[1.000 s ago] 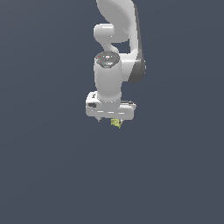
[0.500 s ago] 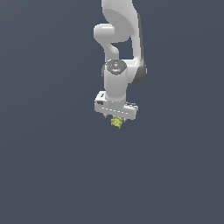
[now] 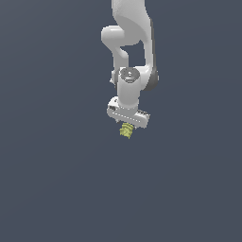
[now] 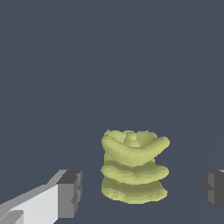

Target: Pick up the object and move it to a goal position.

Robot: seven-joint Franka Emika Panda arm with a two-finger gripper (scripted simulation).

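Shifted toward the exterior view's right since earlier, the gripper [image 3: 126, 126] hangs open around the yellow-green object [image 4: 132, 166], fingers [image 4: 70, 194] apart from it.

Item logged from my wrist camera: one yellow-green ridged object [image 4: 133, 168], stacked lumpy rings, standing between the pincer [image 4: 144, 192] fingertips [image 4: 70, 194]. I see clear gaps either side; fingers apart, not touching it. Plain grey-blue tabletop [image 4: 87, 65] beyond.

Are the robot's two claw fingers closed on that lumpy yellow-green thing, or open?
Open. In the wrist view the white gripper has a dark-tipped finger on each side of the ridged yellow-green object, with visible gaps between, touching neither.
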